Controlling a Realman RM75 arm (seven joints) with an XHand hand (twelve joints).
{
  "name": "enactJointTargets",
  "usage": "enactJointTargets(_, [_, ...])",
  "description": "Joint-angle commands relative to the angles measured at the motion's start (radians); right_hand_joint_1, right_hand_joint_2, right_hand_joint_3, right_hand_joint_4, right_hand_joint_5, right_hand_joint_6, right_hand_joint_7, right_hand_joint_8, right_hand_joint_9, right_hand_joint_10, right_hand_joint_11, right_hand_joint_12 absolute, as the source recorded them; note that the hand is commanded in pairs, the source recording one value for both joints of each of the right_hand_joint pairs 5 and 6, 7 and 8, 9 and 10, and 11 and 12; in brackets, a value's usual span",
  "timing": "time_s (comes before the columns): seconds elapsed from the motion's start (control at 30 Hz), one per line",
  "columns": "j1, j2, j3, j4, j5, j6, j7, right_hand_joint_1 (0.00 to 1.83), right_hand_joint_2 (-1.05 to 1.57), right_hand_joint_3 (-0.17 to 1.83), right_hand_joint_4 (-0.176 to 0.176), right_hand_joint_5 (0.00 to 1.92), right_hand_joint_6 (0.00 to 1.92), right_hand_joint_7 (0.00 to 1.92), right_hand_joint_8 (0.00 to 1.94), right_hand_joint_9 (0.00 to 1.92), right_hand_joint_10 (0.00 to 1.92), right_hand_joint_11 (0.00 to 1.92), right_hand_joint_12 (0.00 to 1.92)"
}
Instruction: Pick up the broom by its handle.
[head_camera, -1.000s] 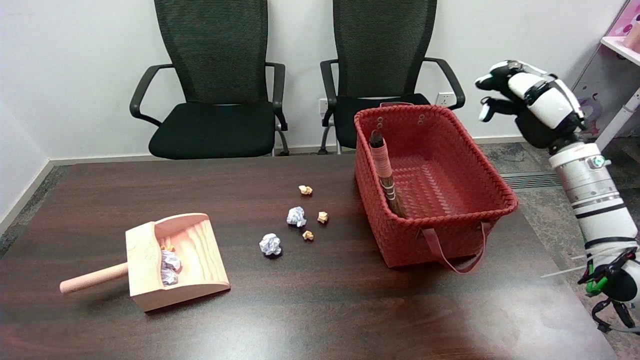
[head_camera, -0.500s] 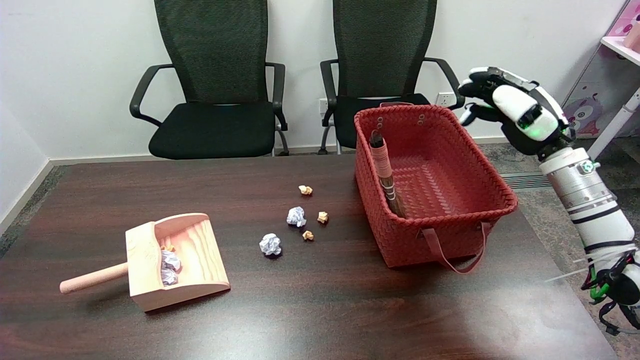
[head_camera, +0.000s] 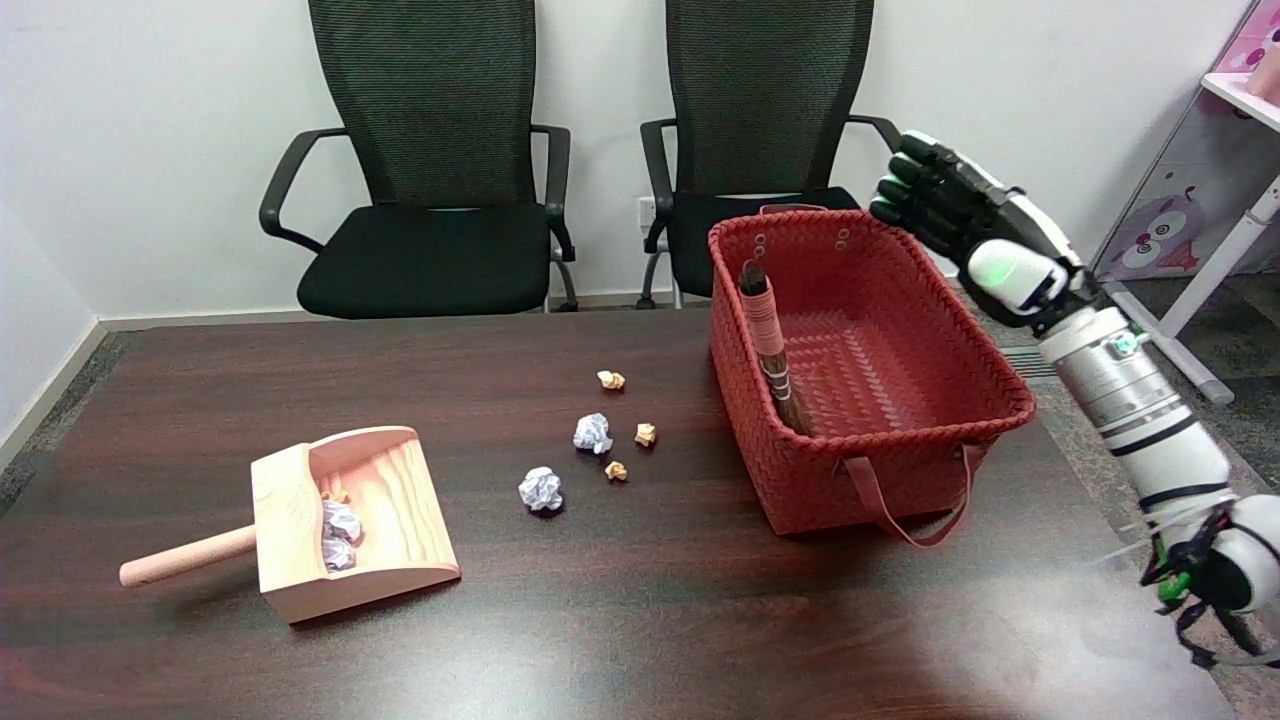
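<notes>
The broom leans inside the red woven basket, against its left wall. Its handle, wrapped in pinkish cord, points up toward the basket's far left corner, and its dark bristles go down to the basket floor. My right hand hangs in the air above the basket's far right corner, well to the right of the handle. The fingers are stretched out toward the left, and the hand holds nothing.
A wooden dustpan with paper balls in it lies at the table's front left. Several crumpled paper scraps lie mid-table, left of the basket. Two black office chairs stand behind the table. A pink shelf is at the far right.
My right hand has moved left and slightly down, from beyond the basket's right side to above its far right corner. Its curled fingers have straightened out. Nothing else moved.
</notes>
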Motion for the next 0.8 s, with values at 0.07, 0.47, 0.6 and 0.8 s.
enactJointTargets(0.07, [0.152, -0.281, -0.031, 0.104, -0.136, 0.117, 0.006, 0.91, -0.16, 0.64, -0.093, 0.20, 0.20, 0.20, 0.20, 0.22, 0.22, 0.27, 0.27])
enactJointTargets(0.47, [0.213, -0.276, -0.037, 0.018, -0.227, 0.299, -0.002, 0.92, -0.07, 0.58, -0.154, 0.03, 0.03, 0.03, 0.03, 0.11, 0.11, 0.18, 0.18])
enactJointTargets(0.6, [0.221, -0.275, -0.030, -0.002, -0.257, 0.353, -0.004, 0.92, -0.02, 0.59, -0.176, 0.03, 0.03, 0.03, 0.03, 0.10, 0.10, 0.19, 0.19])
enactJointTargets(0.8, [0.228, -0.264, -0.019, -0.047, -0.308, 0.439, -0.007, 0.92, 0.03, 0.59, -0.176, 0.04, 0.04, 0.04, 0.04, 0.10, 0.10, 0.19, 0.19])
